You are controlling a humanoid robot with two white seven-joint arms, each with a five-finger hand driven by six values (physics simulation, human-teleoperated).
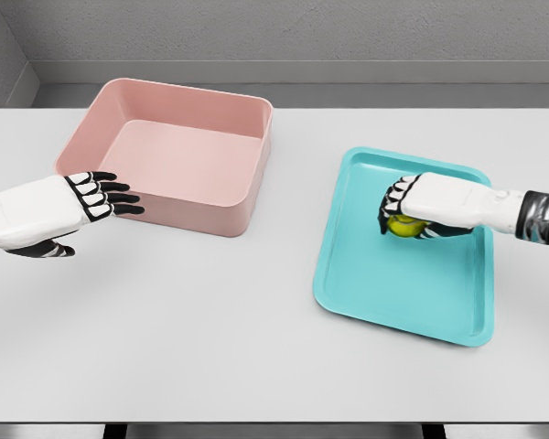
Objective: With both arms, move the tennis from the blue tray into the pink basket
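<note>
A yellow-green tennis ball (pixel 403 226) lies in the blue tray (pixel 393 283) on the right side of the table. My right hand (pixel 395 212) covers the ball from above, its fingers curled down around it; most of the ball is hidden under the palm. The pink basket (pixel 178 151) stands at the back left, with nothing inside. My left hand (pixel 110 196) hovers just in front of the basket's near left wall, fingers stretched out flat and holding nothing.
The white table (pixel 201 329) carries only the basket and the tray. A grey wall runs behind the table's far edge.
</note>
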